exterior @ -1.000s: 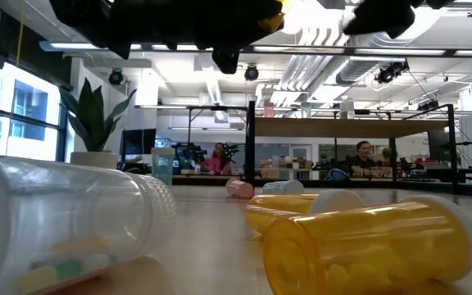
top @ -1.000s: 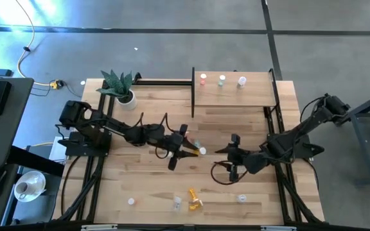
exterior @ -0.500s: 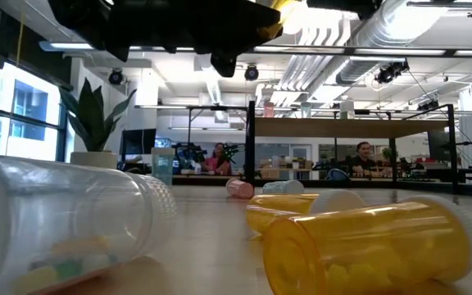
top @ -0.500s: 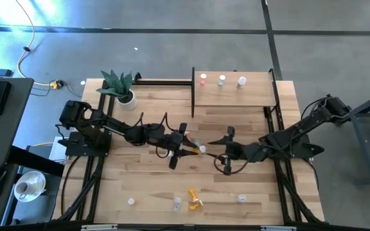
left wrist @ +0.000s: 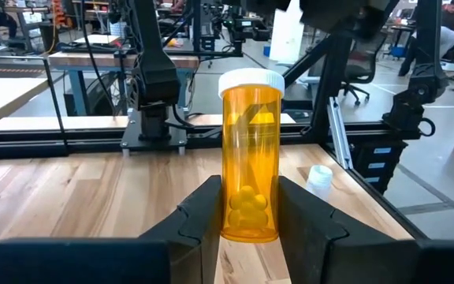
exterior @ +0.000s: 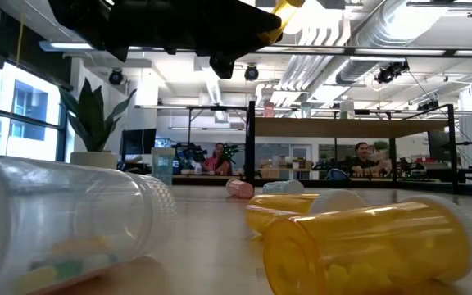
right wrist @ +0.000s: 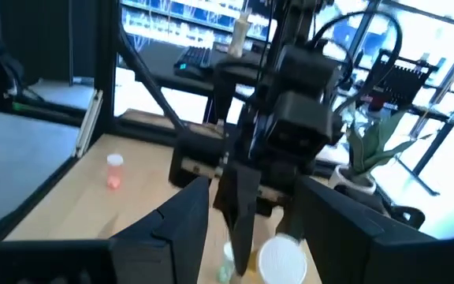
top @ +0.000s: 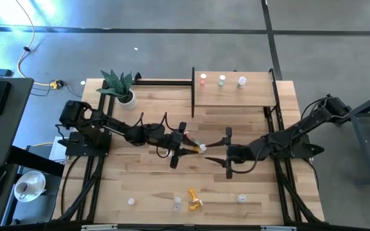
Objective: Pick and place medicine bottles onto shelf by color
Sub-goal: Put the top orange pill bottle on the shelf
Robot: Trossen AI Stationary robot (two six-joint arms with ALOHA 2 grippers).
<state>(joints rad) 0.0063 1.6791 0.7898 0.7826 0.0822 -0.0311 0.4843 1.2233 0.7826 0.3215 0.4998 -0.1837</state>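
Now the left gripper (left wrist: 247, 225) is clamped on the orange bottle (left wrist: 251, 154) above mid-table, white cap pointing toward the right gripper (top: 227, 154), which faces it, jaws apart, just beside.

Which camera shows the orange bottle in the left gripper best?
The left wrist view: the orange bottle stands upright between the left gripper fingers. High view shows only a speck; right wrist view only its white cap; low view a sliver.
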